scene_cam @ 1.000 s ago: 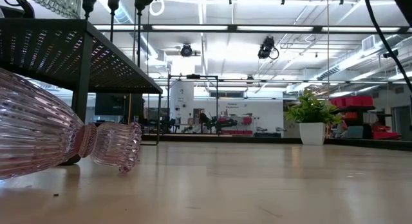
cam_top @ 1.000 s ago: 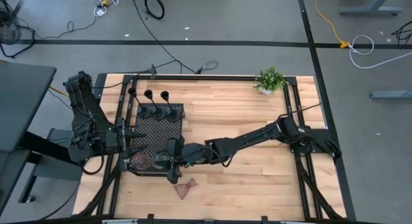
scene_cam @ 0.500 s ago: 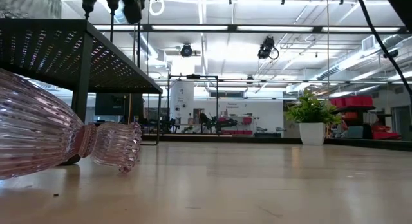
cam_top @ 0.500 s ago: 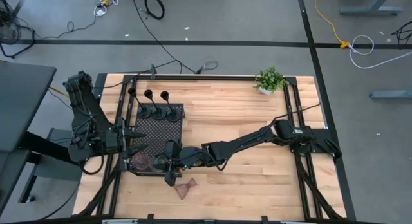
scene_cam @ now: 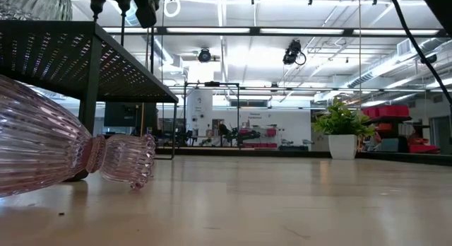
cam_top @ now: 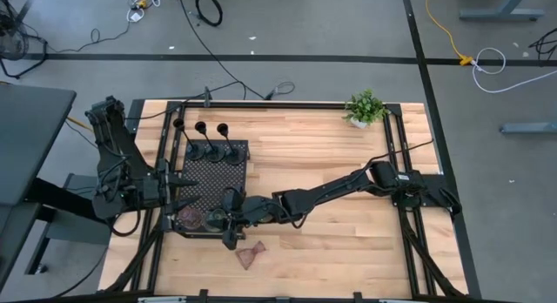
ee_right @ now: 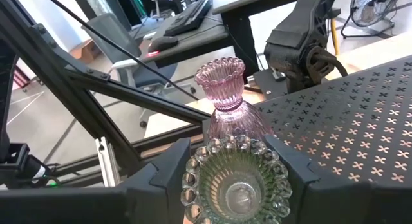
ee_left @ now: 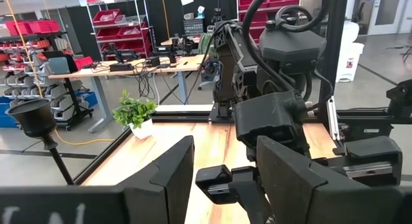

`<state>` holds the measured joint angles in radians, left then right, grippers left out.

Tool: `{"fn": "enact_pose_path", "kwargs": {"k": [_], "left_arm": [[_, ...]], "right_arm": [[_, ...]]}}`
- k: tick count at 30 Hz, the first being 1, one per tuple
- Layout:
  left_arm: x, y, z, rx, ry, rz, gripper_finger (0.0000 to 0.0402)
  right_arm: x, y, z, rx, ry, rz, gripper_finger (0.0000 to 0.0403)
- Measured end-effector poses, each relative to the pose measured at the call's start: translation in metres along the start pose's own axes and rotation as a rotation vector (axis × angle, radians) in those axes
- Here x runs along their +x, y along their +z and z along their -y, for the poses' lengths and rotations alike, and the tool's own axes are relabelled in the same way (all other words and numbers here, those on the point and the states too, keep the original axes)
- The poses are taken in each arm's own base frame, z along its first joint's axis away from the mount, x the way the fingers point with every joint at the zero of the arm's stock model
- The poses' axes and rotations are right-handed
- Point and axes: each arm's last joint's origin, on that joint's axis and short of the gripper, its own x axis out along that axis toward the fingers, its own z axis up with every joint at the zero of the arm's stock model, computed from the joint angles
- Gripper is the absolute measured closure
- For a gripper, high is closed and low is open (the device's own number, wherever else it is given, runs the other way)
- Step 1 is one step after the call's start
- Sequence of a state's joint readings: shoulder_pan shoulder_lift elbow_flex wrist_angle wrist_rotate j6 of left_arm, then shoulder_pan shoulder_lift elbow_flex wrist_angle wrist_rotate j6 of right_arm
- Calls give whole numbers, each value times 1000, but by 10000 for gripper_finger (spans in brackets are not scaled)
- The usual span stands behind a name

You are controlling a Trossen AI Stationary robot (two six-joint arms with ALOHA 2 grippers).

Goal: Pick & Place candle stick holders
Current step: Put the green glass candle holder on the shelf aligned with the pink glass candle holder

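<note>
Three tall black stems (cam_top: 209, 146) stand on round bases at the far end of the black perforated tray (cam_top: 228, 168). A pink holder (ee_right: 225, 105) stands upright on the tray's near part; it also shows in the high view (cam_top: 189, 218). My right gripper (ee_right: 235, 185) is shut on the olive-green glass holder (ee_right: 236, 182) above the tray's near edge (cam_top: 218, 218). A pinkish-brown ribbed holder (scene_cam: 70, 157) lies on its side on the table just near of the tray (cam_top: 251, 255). My left gripper (ee_left: 225, 179) is open and empty at the tray's left edge (cam_top: 180, 189). My right gripper pinches the olive-green holder between its two fingers, one on each side of the beaded top rim (ee_right: 193, 176). The fingers reach in from the table's right side, slanting down. The holder stands upright, mouth up; whether its base rests on the tray is hidden.
The tray stands on thin legs (scene_cam: 88, 97) above the wooden table. A small green potted plant (cam_top: 364, 108) stands at the far right. Bare wood (cam_top: 348, 242) lies right of the tray, under my stretched right arm.
My right gripper has gone a little toward the table's left edge over the tray's near part, carrying the olive-green holder upright. The fallen holder and the pink holder have stayed put.
</note>
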<state>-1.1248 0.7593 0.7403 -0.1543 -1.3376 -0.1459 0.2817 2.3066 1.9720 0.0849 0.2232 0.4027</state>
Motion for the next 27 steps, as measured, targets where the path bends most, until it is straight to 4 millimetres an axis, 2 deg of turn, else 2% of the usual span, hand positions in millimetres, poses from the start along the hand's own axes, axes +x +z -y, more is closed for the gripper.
{"fn": "enact_pose_path", "kwargs": {"k": [8,16,27], "left_arm": [[0,0,0,0,0,0,229],[0,0,0,0,0,0,229],[0,0,0,0,0,0,229]], "right_arm": [[1,0,2,4,2,0,227],[1,5,1,-5,26,59,235],[2,9,3,-4,36,79,220]]}}
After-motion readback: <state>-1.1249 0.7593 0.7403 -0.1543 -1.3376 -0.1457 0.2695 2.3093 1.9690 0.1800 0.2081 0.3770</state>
